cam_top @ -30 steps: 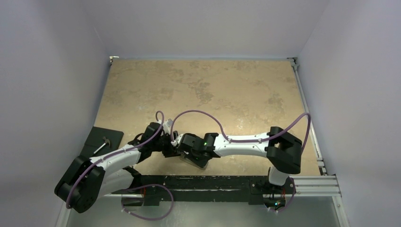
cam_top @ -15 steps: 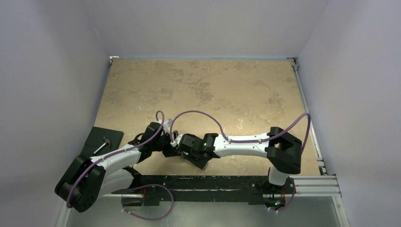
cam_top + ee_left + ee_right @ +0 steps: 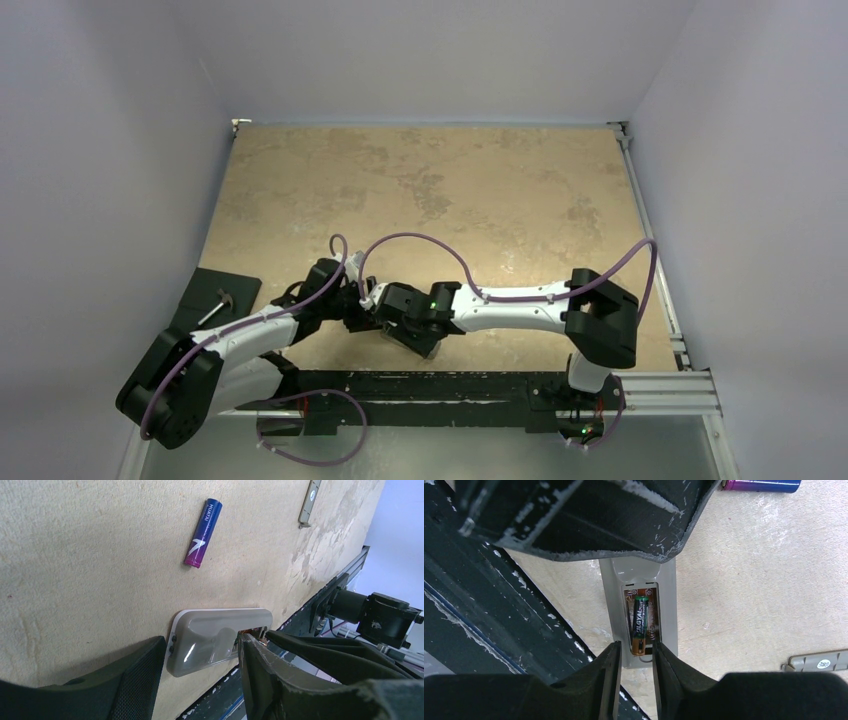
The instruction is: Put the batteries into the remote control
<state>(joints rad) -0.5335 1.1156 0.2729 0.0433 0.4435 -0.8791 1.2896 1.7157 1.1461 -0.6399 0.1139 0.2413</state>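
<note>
Purple-blue battery (image 3: 201, 532): lay loose on the tan table (image 3: 75, 580), well apart from the remote control (image 3: 215, 635) and off to its side, level with the end that the left gripper covered.
Its long axis: roughly crosswise to the remote control's length, with the magenta end turned toward the remote.
Remote control: lay back-up near the table's near edge, with its recess uncovered and its length running straight away from the right gripper.
Dark battery (image 3: 640, 622): sat lengthwise in the recess, gold end toward the right gripper.
Right gripper (image 3: 636, 650): jaws stood parted wider than the dark battery, with the fingertips either side of its gold end and nothing held.
Left gripper (image 3: 200, 650): had the remote control between its fingers and looked clamped on it, though the exact contact was hard to read.
Grey cover piece (image 3: 309, 502): lay well apart, further out on the table.
Way to the next battery: judged to be forward and to the right of the right gripper, past the left gripper's bulk.
Nearer arm: probably the left, but it was occupied, so the free right arm seemed the one to fetch.
Turn needed: likely a quarter turn, so the battery lines up with the recess.
</note>
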